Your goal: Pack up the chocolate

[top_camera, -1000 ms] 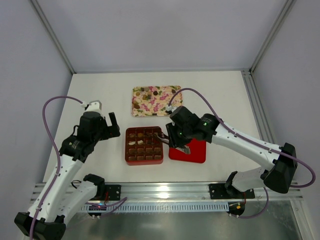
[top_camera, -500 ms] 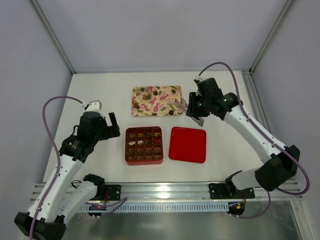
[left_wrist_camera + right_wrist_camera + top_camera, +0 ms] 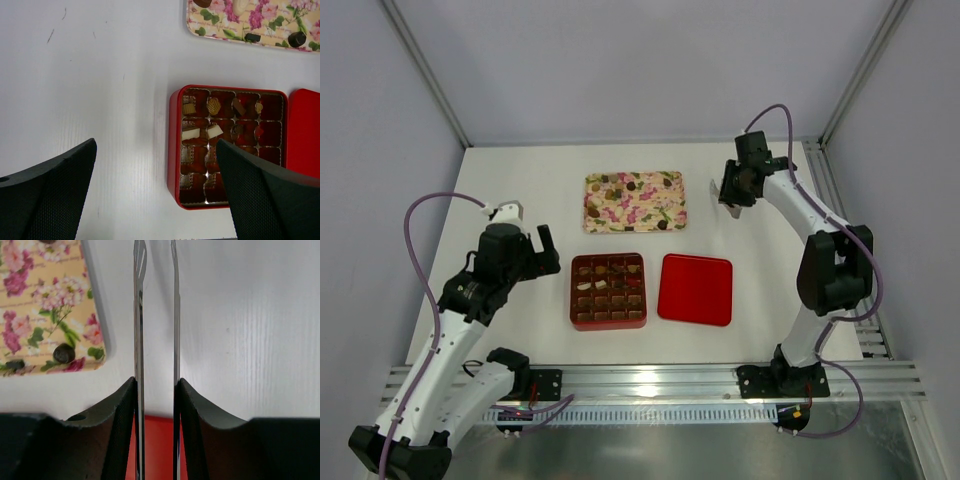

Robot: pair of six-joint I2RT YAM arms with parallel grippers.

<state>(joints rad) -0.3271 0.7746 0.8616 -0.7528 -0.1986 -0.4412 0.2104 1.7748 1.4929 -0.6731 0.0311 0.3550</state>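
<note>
Inspecting from the near edge outward: the left claw (image 3: 156, 142) stands released, fingers spread wide and grasping nothing, over bare desk (image 3: 520, 180) at the left of the top view. The red box (image 3: 173, 150) lies just to its right. In the left wrist view the box's gridded insert holds a few pieces of chocolate (image 3: 214, 105) in its upper two rows; most other cells look vacant. The lid (image 3: 695, 290) lies flat just beside the box on the right. Farther back, the floral tray (image 3: 586, 205) carries the unpacked pieces. Farthest, at the upper right of the top view, the right claw (image 3: 156, 385) is clenched on metal tweezers (image 3: 139, 315). Their blades run straight up the wrist frame, slightly apart, with nothing seen between them and the tips out of frame. Governing relation: the tray lies left of the tweezers, apart from them, its nearest dark round piece (image 3: 63, 354) at left-centre of that frame. Judgement: the tool-bearing right arm is placed to serve the tray, and the next pick calls for a leftward shift.
</note>
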